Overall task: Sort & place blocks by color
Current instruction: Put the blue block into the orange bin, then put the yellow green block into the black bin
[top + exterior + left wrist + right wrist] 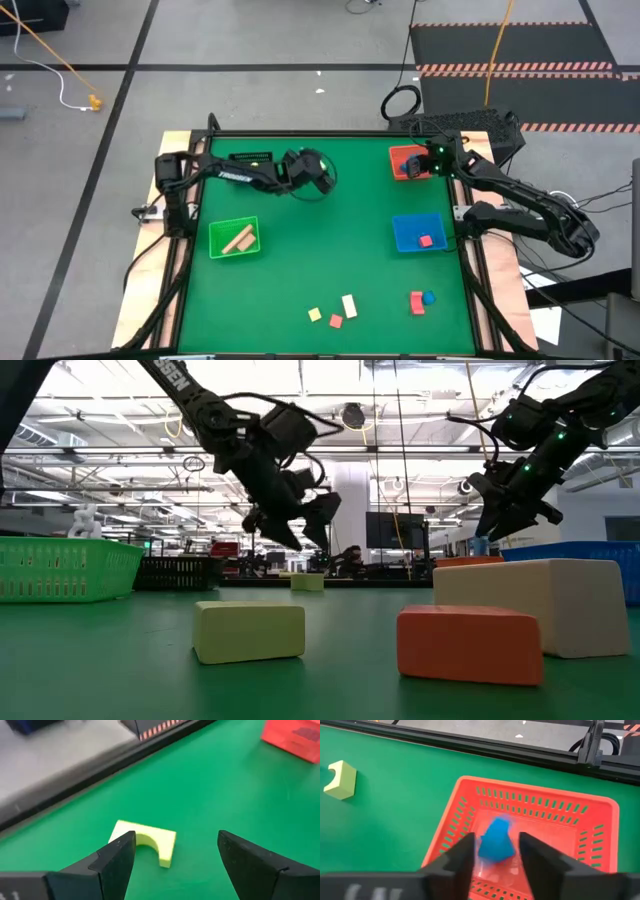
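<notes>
Right gripper above red bin, blue block between fingers

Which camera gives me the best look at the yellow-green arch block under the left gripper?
The left wrist view: the yellow-green arch block sits partly behind one of the open left gripper fingers. The right wrist view shows it small at the edge. The low view shows only a far sliver. In the high view the arm hides it.

a green mat covers the table. on it sit a green bin, a blue bin and a red bin, well apart.
</notes>
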### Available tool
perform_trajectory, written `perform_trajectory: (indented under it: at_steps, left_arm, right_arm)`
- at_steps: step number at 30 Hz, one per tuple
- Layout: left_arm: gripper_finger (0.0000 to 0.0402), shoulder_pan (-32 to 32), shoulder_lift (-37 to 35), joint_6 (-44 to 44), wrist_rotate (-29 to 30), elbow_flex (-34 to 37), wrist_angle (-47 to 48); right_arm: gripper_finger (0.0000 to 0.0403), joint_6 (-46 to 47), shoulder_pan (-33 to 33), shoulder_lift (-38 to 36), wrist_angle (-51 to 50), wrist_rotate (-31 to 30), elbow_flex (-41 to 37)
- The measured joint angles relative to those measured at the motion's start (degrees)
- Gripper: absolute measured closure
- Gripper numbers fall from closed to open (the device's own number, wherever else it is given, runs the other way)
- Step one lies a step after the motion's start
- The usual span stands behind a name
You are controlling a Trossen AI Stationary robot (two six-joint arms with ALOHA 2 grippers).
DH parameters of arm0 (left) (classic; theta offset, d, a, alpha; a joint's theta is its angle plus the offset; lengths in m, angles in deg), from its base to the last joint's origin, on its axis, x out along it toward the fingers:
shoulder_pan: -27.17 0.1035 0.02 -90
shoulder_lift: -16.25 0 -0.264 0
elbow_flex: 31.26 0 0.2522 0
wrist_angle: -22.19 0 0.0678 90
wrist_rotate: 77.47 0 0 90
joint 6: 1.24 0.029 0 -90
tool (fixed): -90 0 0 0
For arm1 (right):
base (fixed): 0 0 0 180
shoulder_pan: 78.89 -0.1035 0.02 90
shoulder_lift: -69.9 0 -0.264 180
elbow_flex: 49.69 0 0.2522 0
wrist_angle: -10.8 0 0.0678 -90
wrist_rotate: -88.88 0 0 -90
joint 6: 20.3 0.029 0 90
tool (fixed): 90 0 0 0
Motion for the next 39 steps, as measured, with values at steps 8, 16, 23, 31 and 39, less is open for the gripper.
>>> perform_trajectory:
  at_steps: [8, 16, 23, 31, 39]
  left_arm:
    - [0.0119, 5.7, 0.0, -11.5, -8.0, 0.0, 0.7]
    - [0.0119, 6.8, 0.0, -14.5, -12.4, 0.0, 1.0]
    - [0.0119, 5.9, 0.0, -19.4, -15.6, 0.0, -1.7]
    - [0.0119, 4.4, 0.0, -26.3, -16.2, 0.0, -3.0]
    - [0.0119, 2.4, 0.0, -37.1, -13.1, 0.0, -6.2]
  right_arm:
    - [0.0137, -1.3, 0.1, 0.0, 0.6, 0.0, 0.0]
    - [0.0104, -3.8, 0.0, 0.0, 2.5, 0.3, 0.0]
    - [0.0105, -3.8, 0.0, 0.0, 2.4, 0.3, 0.0]
    - [0.0106, -3.8, 0.0, 0.0, 2.4, 0.3, 0.0]
    - [0.0106, -3.8, 0.0, 0.0, 2.4, 0.3, 0.0]
